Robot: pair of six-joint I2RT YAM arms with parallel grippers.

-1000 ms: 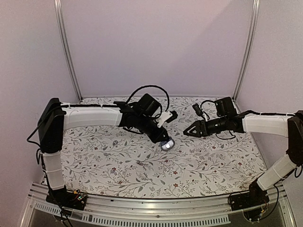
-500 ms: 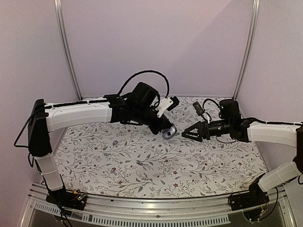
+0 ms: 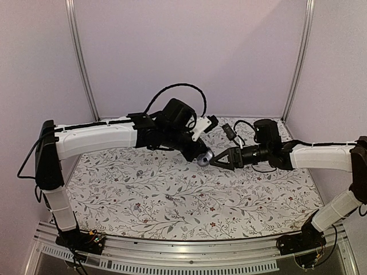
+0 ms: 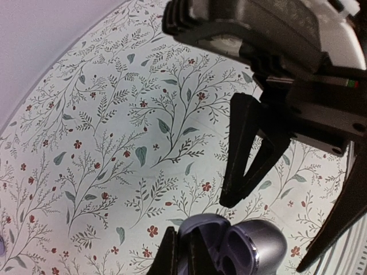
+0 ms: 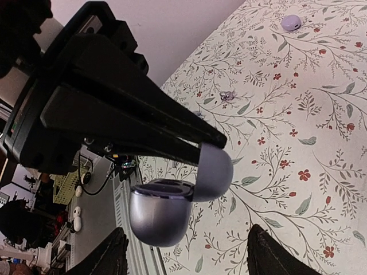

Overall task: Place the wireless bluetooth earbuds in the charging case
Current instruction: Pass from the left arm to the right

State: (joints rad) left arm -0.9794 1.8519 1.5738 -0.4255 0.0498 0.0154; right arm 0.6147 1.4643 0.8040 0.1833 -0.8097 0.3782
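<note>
My left gripper point(image 3: 200, 154) is shut on one half of the open glossy lavender charging case point(image 3: 205, 160) and holds it above the floral cloth. In the left wrist view its fingers point(image 4: 170, 255) pinch the wall of one half of the case point(image 4: 252, 243); the sockets show empty. My right gripper point(image 3: 214, 162) is open, its tips right by the case. In the right wrist view its fingers point(image 5: 112, 255) stand either side below the case point(image 5: 163, 215). One earbud point(image 5: 291, 22) lies far off on the cloth, a second small bud point(image 5: 227, 95) nearer. Both show in the top view: one point(image 3: 139, 172), the other point(image 3: 168, 197).
The floral cloth point(image 3: 241, 200) covers the table. Plain walls with metal posts point(image 3: 83, 69) stand at the back and sides. The metal rail point(image 3: 172, 252) with the arm bases runs along the near edge. Cables loop over both wrists.
My left gripper has lifted the case higher above the cloth. My right gripper has moved left until its open tips reach the case.
</note>
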